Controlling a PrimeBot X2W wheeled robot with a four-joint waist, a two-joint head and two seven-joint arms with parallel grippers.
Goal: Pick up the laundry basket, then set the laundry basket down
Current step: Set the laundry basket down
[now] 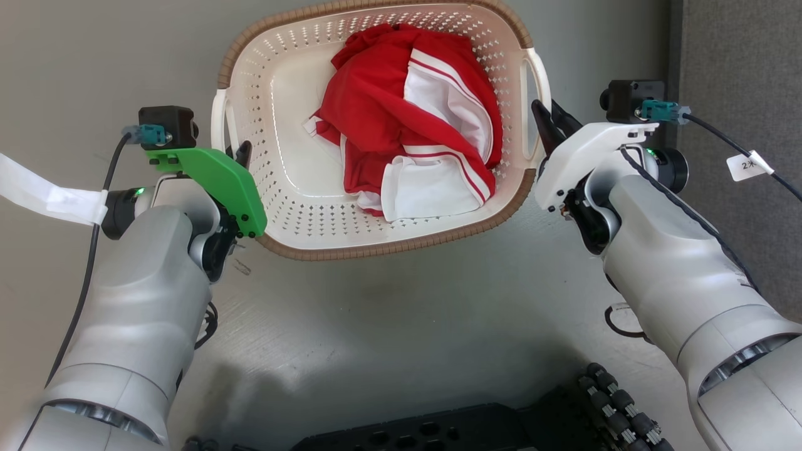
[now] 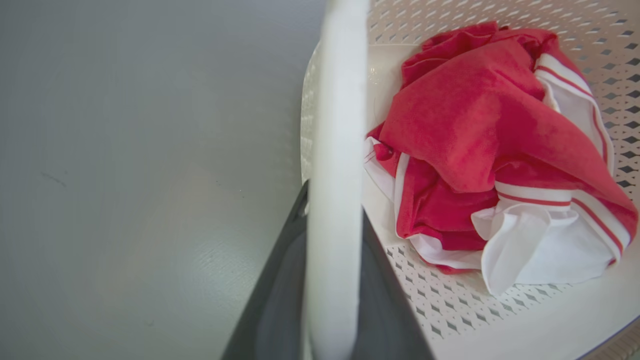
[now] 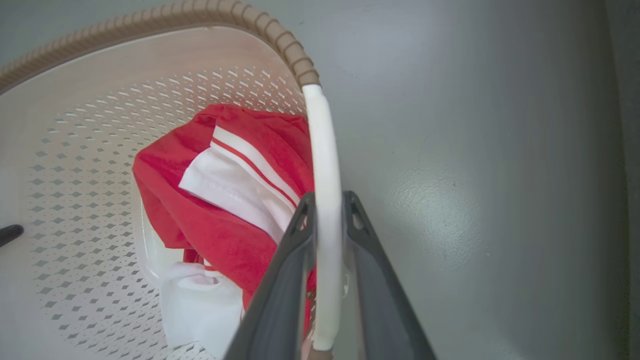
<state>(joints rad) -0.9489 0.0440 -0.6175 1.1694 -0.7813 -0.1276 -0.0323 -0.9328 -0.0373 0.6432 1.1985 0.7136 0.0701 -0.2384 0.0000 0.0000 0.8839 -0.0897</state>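
The laundry basket (image 1: 282, 81) is cream plastic with perforated walls and a brown woven-look rim (image 1: 376, 250), and it lies in the upper middle of the head view. A red and white garment (image 1: 413, 119) is crumpled inside it. My left gripper (image 1: 241, 153) is shut on the basket's left white handle (image 1: 218, 122). In the left wrist view its dark fingers (image 2: 280, 280) clamp that handle (image 2: 335, 150). My right gripper (image 1: 551, 122) is shut on the right white handle (image 1: 539, 81), and the right wrist view shows its two fingers (image 3: 280, 280) pinching the handle (image 3: 322, 140).
Grey floor (image 1: 401, 326) surrounds the basket. A darker strip (image 1: 739, 125) runs along the right edge. The robot's black base (image 1: 438, 432) fills the bottom edge. Cables trail from both wrists, with a white tape strip (image 1: 50, 197) at the left.
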